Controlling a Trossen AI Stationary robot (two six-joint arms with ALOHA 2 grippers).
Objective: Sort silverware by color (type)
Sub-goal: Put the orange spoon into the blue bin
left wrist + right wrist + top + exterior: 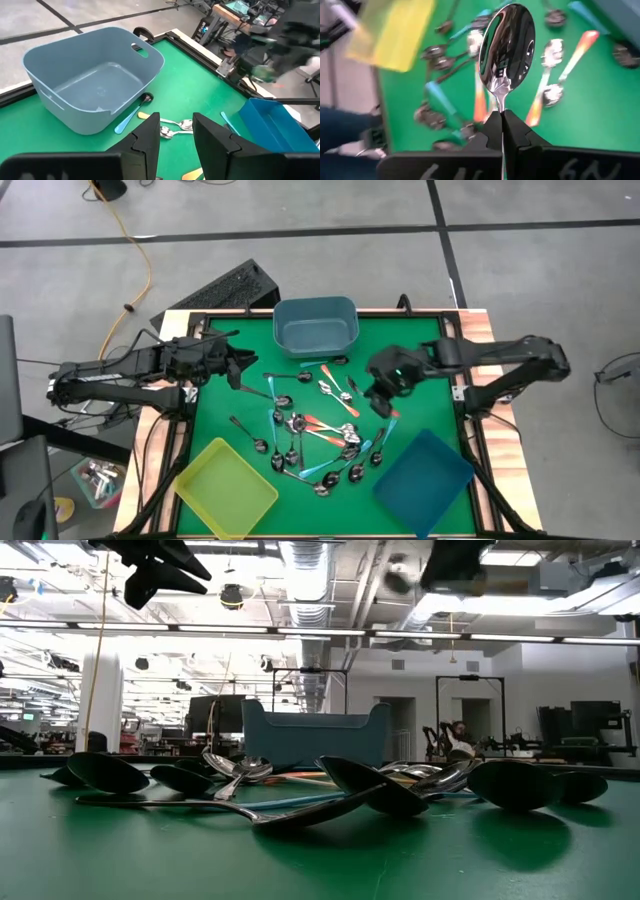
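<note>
Several small spoons (310, 435) with shiny bowls and light blue, orange-red or dark handles lie scattered on the green mat's middle. My right gripper (501, 117) hangs above the pile's right side (383, 395), shut on one spoon whose shiny bowl (507, 45) sticks out past the fingertips. My left gripper (175, 145) hovers at the mat's left (240, 367), open with nothing between its fingers, facing the grey-blue bin (95, 75). My right gripper pinches the spoon's thin neck (499, 102), just below the bowl, between its two fingers. The spoon runs along the fingers, bowl forward, and the fingers slant down toward the mat. The spoon is lifted clear. The fingers hide its handle.
The grey-blue bin (316, 327) stands at the mat's far edge, with a light blue spoon (127, 119) lying against its wall. A yellow bin (227, 487) sits at the near left and a dark blue bin (424, 482) at the near right. A black frame (470, 435) borders the mat.
</note>
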